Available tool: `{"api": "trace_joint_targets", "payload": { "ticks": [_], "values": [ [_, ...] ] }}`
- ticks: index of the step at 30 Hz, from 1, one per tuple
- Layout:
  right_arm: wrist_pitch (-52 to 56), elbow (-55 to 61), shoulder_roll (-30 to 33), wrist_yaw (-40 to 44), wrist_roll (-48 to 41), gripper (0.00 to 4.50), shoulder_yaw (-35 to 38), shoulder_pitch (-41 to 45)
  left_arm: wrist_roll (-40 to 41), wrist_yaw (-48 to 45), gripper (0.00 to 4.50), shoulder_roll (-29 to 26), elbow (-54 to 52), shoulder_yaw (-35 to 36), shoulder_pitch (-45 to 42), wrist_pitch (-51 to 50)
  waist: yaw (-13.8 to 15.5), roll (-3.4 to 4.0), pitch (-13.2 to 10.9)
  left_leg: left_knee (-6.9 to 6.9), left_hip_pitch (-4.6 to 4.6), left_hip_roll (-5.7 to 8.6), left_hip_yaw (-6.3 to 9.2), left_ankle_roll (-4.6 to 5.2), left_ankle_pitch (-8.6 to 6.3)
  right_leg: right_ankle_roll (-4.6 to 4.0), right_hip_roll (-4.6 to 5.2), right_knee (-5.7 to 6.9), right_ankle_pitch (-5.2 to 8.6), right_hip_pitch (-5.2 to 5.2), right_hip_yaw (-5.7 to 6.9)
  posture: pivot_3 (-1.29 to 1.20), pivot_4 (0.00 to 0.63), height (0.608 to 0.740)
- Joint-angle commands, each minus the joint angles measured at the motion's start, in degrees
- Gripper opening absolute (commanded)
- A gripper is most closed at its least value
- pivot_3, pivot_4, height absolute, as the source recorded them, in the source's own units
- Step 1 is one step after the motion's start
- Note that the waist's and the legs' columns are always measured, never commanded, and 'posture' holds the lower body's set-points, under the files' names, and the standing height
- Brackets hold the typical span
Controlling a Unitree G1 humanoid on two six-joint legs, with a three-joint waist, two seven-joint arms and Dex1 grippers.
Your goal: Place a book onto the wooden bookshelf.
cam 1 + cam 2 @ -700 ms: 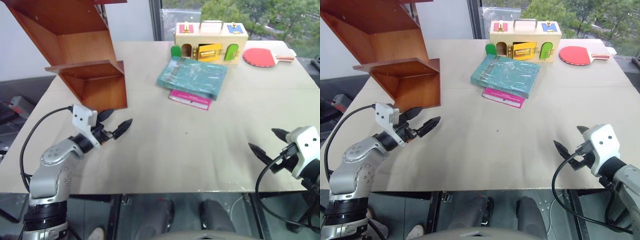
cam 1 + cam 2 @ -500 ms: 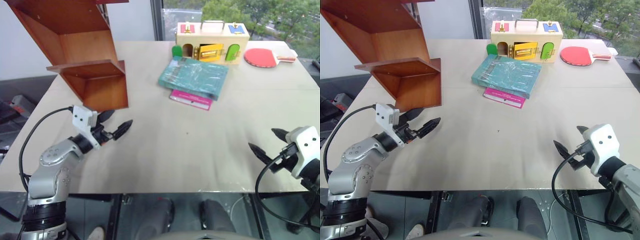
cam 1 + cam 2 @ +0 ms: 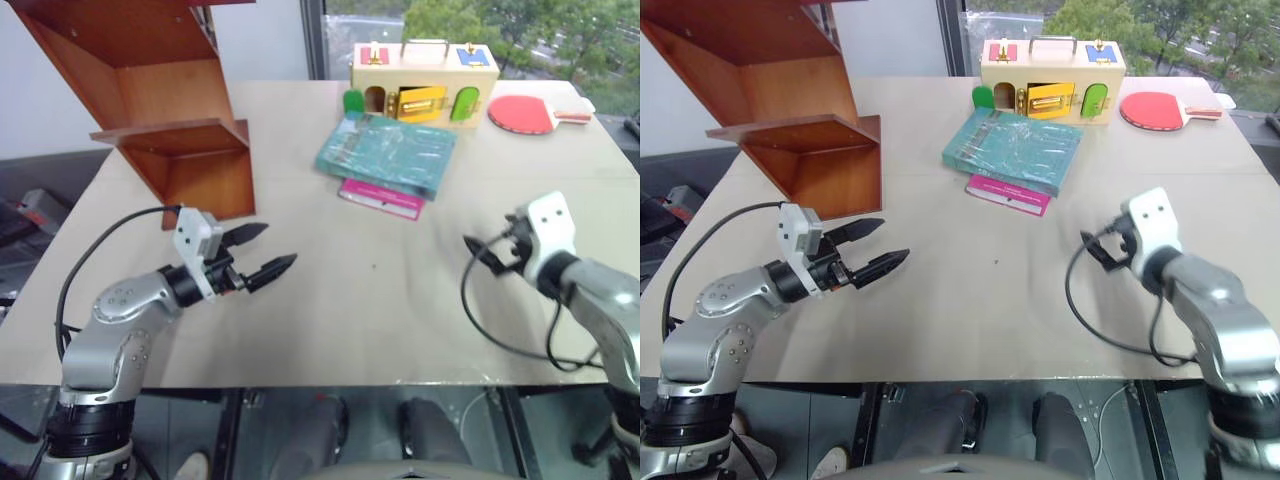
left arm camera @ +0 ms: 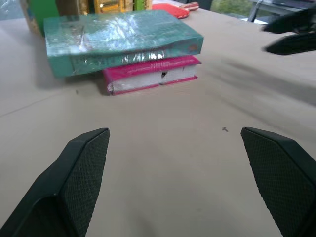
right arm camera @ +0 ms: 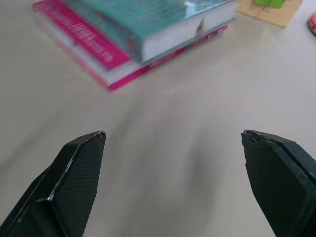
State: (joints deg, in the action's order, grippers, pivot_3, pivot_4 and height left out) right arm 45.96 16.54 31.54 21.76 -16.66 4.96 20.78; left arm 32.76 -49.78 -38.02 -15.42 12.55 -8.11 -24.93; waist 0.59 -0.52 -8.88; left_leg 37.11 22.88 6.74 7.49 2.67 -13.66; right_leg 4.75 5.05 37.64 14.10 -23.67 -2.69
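Note:
The teal-green book (image 3: 390,152) lies flat at the back middle of the table, on top of a thinner pink book (image 3: 380,198). The reddish-brown wooden bookshelf (image 3: 170,100) stands at the table's back left. My left gripper (image 3: 275,245) hovers open over the table in front of the shelf, pointing right toward the books. My right gripper (image 3: 490,240) is open too, to the right of the books and nearer me. The left wrist view faces the book's spine (image 4: 118,42). In the right wrist view, the book's page edge (image 5: 163,24) lies ahead of the empty fingers.
A pale wooden box (image 3: 423,75) with coloured doors stands behind the books. A red paddle (image 3: 525,113) lies at the back right. The table's front edge runs just below both arms, and a black cable loops under my right wrist.
My right gripper has swung forward and left from the table's front right corner toward the books. My left gripper has moved right, away from the shelf. Both stay open.

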Motion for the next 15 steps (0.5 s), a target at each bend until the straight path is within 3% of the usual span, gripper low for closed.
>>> {"api": "trace_joint_targets", "payload": {
  "ticks": [1, 3, 9, 14, 15],
  "values": [
    [-4.7, -8.3, -1.8, 0.4, 2.5, 3.5, -2.6, 6.9, 0.3, 0.2, 4.5, -0.4, -2.1, 0.0, -1.4, 0.4, 0.0, 0.02, 0.0, -0.01, 0.02, 0.02, -0.01, 0.0, 0.0, 0.0, 0.0, 0.0, 0.0, -0.01, -0.01, 0.0, 0.15, 0.74],
    [-7.7, -14.7, -3.6, 0.5, 3.9, 2.79, -4.3, 11.6, 0.5, 0.9, 4.5, -0.2, -2.5, 0.4, -1.2, 0.2, -0.2, 0.02, 0.0, -0.04, 0.02, 0.02, 0.0, 0.0, 0.0, 0.0, 0.0, -0.06, 0.0, -0.01, -0.02, 0.0, 0.15, 0.74],
    [-14.2, -27.5, -7.3, 1.3, 6.9, 2.79, -6.3, 18.5, 0.9, 2.6, 4.5, -0.1, -4.6, 1.3, 0.7, 0.0, -1.0, 0.03, 0.0, -0.12, 0.05, 0.02, 0.01, 0.0, 0.0, -0.01, -0.03, -0.11, 0.0, -0.04, -0.01, 0.0, 0.15, 0.74],
    [-16.1, -27.0, -6.8, 5.2, 7.3, 2.79, -7.1, 18.7, 1.1, 3.4, 4.5, -0.5, -5.4, 2.5, 2.2, -0.1, -1.4, 0.07, -0.1, -0.15, 0.05, 0.04, -0.02, 0.0, 0.01, -0.01, -0.05, -0.1, 0.0, -0.07, -0.07, 0.0, 0.15, 0.74],
    [-16.0, -26.2, -6.7, 6.2, 6.9, 2.52, -7.1, 18.6, 1.2, 3.4, 4.5, -0.5, -5.5, 2.7, 2.3, -0.2, -1.4, 0.07, -0.1, -0.15, 0.04, 0.03, -0.01, 0.0, 0.01, -0.01, -0.05, -0.09, 0.0, -0.07, -0.07, 0.0, 0.15, 0.74]
  ]
}}
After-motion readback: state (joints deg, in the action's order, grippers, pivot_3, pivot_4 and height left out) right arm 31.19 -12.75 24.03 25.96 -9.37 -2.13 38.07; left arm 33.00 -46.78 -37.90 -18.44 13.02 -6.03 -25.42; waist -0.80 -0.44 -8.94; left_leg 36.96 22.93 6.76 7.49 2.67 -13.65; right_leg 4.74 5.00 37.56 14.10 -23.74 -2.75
